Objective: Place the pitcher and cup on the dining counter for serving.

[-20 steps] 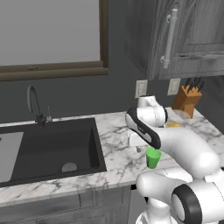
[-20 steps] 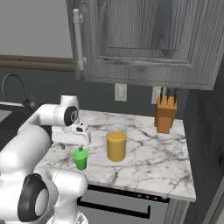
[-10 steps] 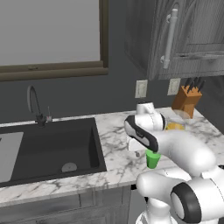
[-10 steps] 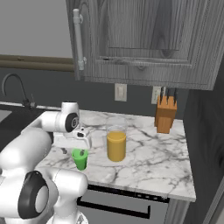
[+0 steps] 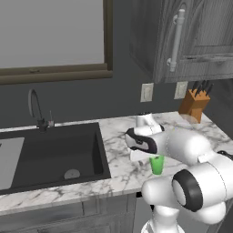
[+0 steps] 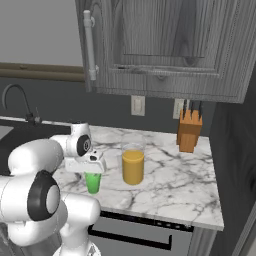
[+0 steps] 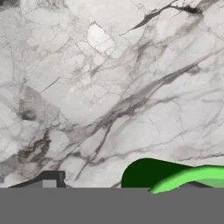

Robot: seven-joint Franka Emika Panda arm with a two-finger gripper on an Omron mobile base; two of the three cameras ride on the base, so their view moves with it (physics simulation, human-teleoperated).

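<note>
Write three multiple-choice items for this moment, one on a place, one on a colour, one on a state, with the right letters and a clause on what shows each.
1. Where does the knife block stand?
A. in the sink
B. at the back of the counter, near the wall
C. on the floor

2. What colour is the cup?
A. green
B. red
C. white

3. How does the pitcher stand?
A. tipped on its side
B. upside down
C. upright on the counter, holding orange liquid

Answers:
1 B: in the right base view the block stands by the wall, below the outlets.
2 A: both base views show a bright green cup under the gripper.
3 C: it stands upright beside the cup, apart from it, liquid level below the rim.
</note>
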